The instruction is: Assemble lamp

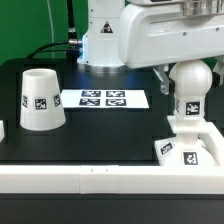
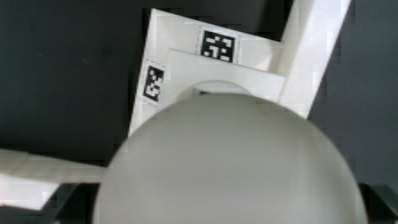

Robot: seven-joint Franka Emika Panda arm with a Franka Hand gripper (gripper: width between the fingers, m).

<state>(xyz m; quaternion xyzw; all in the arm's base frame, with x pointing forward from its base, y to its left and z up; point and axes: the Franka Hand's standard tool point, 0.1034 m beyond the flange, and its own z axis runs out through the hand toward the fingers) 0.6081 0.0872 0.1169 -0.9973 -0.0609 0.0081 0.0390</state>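
Observation:
The white rounded bulb (image 1: 191,95) stands neck down on the flat stepped square base (image 1: 190,150) at the exterior view's right, by the front rail. My gripper (image 1: 190,78) comes down from above, with a dark finger on each side of the bulb's round top, shut on it. In the wrist view the bulb (image 2: 214,160) fills the lower middle of the frame, and the tagged base (image 2: 214,60) shows beyond it. The fingers are only dark edges beside the bulb. The tapered shade (image 1: 41,100) stands mouth down at the exterior view's left, apart from the gripper.
The marker board (image 1: 104,99) lies flat on the black table between the shade and the base. A long white rail (image 1: 100,180) runs along the front edge and another (image 2: 311,60) runs beside the base. The robot's white base (image 1: 105,40) stands behind.

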